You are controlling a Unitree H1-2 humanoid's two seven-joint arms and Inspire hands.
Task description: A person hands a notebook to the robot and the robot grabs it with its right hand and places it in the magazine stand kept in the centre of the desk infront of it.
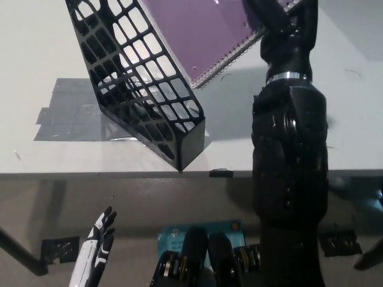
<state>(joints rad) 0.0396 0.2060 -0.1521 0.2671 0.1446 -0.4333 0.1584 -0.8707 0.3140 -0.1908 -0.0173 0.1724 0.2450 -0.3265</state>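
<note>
While gripping notebook (197,30), right hand (272,18) closed.

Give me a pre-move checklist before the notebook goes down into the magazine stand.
1. Right hand holding the purple notebook: ok, though the fingers are partly cut off at the picture's top.
2. Notebook over the magazine stand: not ok, its spiral edge lies beside the stand's right wall.
3. Notebook inside the stand: not ok, not yet in.
4. Stand upright on the desk: ok.
5. Stand's inside free: ok.
6. Left hand out of the way: ok, low beside the desk, fingers apart.
</note>
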